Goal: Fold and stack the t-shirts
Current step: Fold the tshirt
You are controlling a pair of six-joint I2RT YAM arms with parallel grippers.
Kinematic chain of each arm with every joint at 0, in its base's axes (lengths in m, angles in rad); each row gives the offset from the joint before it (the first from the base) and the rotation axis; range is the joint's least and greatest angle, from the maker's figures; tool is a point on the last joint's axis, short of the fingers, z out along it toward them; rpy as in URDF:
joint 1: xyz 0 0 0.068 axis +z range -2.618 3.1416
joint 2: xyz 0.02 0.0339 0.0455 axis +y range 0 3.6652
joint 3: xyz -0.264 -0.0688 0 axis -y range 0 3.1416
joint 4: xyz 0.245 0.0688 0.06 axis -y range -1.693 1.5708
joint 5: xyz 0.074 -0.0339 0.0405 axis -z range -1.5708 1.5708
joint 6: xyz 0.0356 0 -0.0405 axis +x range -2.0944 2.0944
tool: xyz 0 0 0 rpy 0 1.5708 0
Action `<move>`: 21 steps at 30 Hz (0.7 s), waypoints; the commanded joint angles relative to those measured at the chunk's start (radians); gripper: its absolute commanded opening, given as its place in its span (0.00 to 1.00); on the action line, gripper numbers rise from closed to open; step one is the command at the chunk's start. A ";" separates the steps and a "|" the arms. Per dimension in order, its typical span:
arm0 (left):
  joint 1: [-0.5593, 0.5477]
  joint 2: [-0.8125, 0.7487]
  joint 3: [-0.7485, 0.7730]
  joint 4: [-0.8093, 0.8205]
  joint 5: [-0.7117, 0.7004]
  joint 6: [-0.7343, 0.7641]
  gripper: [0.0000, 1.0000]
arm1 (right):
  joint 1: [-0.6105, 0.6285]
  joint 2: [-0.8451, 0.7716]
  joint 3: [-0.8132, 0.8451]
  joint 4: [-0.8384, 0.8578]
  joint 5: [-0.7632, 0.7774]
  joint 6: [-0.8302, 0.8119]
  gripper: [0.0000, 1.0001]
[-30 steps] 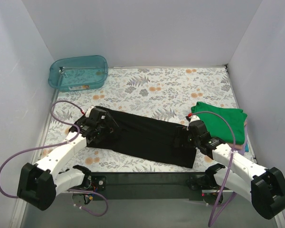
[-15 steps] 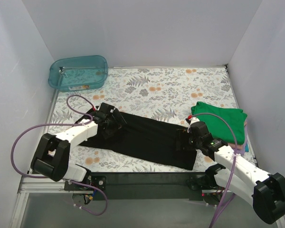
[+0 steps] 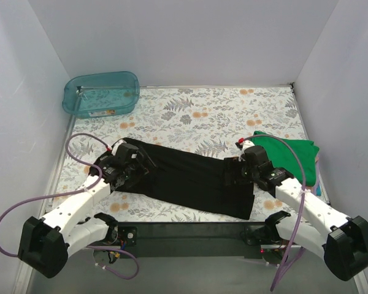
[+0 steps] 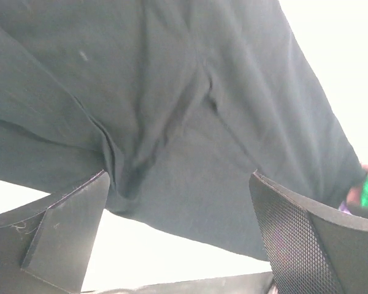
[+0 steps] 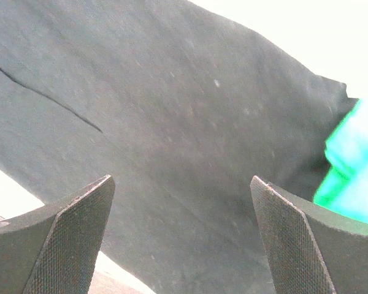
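Overhead camera looks down; both wrist cameras sit close over the black t-shirt (image 3: pixel 190 174).

Spread t-shirt (image 3: pixel 190 174) lies flat on the counter (image 3: pixel 233 110), spanning from the left jaws to the right jaws; each pair stands over one end of it. The stack of folded t-shirts (image 3: pixel 291 156) sits just right of and behind the right jaws. The tub (image 3: pixel 101 93) stands well behind the left jaws, at the counter's far left corner.
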 commanded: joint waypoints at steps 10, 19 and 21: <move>0.196 0.306 0.168 0.067 -0.157 0.022 0.98 | 0.014 0.291 0.099 0.133 0.005 -0.012 0.98; 0.201 0.690 0.253 0.302 0.092 0.163 0.98 | 0.065 0.203 -0.080 0.157 -0.061 0.057 0.98; 0.191 0.778 0.331 0.322 0.154 0.193 0.98 | 0.103 0.158 -0.145 0.162 -0.087 0.098 0.98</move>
